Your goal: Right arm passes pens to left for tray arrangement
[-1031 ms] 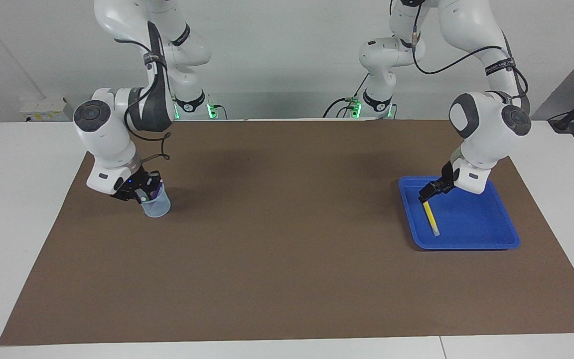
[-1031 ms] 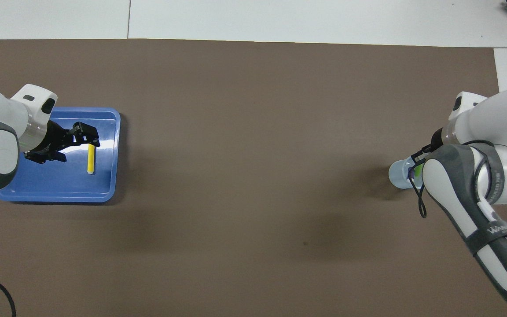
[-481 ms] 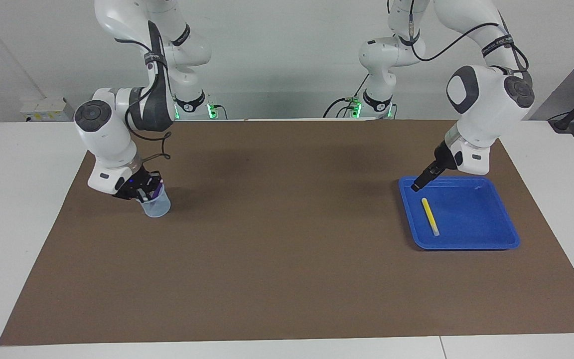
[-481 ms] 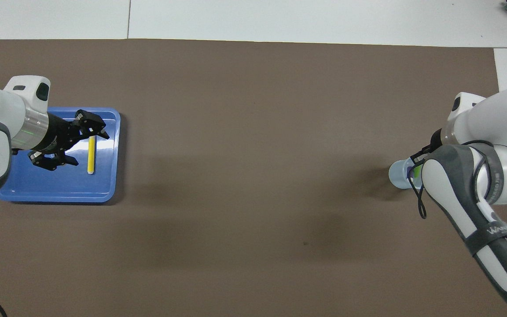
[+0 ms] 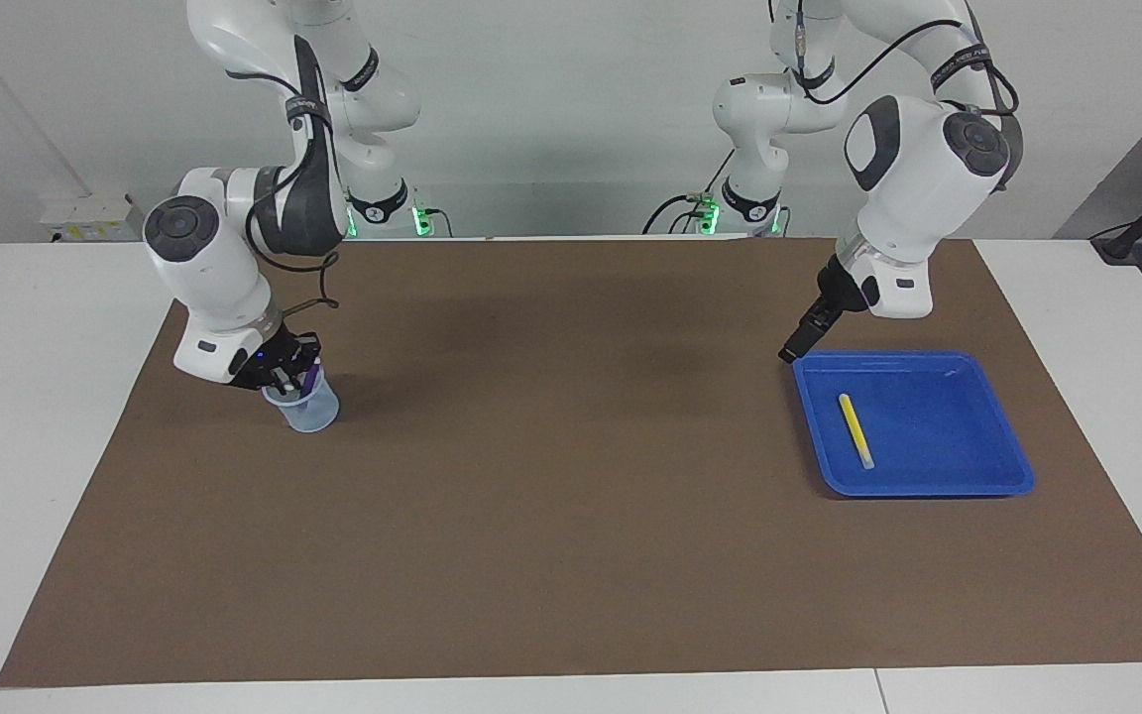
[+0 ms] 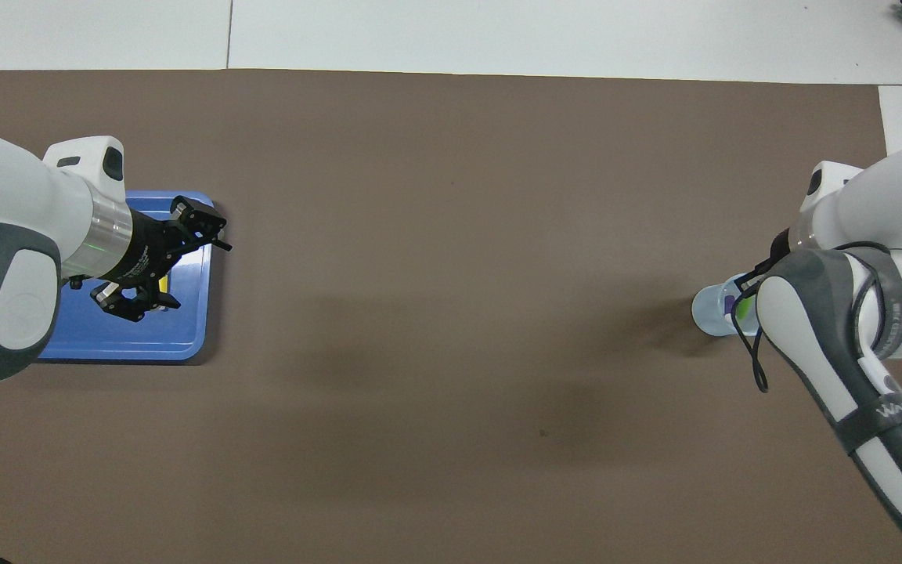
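The blue tray lies at the left arm's end of the table, and the yellow pen rests in it. My left gripper hangs open and holds nothing, raised over the tray's corner nearest the robots. At the right arm's end, my right gripper is down in the mouth of a small pale-blue cup, shut on the green pen. The overhead view shows the cup with the purple pen standing in it. The right arm covers its own gripper there.
A brown mat covers most of the white table. Nothing but the cup and the tray stands on it. A black cable loops down from the right arm beside the cup.
My left gripper has risen and drawn back over the tray's corner nearest the robots. My right gripper has closed in the cup and lifted slightly.
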`<state>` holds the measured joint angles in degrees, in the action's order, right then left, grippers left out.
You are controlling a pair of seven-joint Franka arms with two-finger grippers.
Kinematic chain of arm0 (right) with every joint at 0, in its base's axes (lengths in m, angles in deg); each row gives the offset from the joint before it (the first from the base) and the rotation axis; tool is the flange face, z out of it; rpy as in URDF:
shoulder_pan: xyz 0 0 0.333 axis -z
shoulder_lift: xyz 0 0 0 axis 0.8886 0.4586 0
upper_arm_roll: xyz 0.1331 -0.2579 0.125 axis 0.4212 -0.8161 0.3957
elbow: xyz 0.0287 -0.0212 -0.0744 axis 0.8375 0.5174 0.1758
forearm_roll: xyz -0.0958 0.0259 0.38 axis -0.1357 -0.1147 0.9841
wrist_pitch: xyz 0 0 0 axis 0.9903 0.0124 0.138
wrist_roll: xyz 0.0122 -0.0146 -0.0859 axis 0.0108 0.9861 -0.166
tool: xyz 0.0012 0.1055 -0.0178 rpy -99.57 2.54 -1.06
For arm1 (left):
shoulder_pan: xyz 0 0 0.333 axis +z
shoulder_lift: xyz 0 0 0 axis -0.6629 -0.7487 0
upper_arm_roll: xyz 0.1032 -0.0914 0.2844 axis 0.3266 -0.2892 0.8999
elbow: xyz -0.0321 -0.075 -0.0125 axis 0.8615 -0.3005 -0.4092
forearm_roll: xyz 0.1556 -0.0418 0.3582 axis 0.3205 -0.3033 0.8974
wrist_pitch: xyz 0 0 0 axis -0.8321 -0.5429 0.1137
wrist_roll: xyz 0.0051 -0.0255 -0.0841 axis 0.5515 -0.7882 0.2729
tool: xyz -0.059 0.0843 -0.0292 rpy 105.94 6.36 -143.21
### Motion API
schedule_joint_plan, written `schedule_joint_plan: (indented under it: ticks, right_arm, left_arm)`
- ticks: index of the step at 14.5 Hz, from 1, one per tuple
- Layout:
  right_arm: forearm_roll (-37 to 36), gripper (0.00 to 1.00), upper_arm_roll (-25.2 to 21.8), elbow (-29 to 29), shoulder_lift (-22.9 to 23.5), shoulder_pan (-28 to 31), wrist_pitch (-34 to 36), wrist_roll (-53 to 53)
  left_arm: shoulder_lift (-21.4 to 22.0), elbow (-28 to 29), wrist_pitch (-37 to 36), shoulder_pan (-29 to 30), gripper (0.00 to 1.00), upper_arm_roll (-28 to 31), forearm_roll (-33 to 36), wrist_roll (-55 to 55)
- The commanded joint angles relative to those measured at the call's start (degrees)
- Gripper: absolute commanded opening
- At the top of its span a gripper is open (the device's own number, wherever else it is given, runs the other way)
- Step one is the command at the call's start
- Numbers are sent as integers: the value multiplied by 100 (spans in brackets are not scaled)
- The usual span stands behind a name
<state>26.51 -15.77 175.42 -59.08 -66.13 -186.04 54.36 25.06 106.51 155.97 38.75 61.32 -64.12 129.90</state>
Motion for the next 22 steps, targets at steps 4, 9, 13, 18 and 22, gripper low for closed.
schedule_joint_plan:
  ticks: [4, 9, 13, 18, 22]
  right_arm:
    - [-234, 0, 86, -453, -111, 18, 776, 32]
    - [-234, 0, 113, -524, -330, 18, 1110, 32]
    - [-234, 0, 227, -647, -577, 18, 1461, 23]
    - [-234, 0, 288, -946, -744, 18, 1814, -205]
    - [-138, 0, 359, -1016, -919, 18, 1928, -214]
  left_arm:
    - [379, 44, -291, -31, 100, 60, -393, 354]
    - [458, 35, -309, -83, 100, 8, -393, 1102]
    - [467, 18, -282, -232, 100, -1, -393, 1814]
    - [484, 18, -230, -373, 100, -19, -402, 2289]
    - [484, 26, -230, -391, 100, -28, -402, 2439]
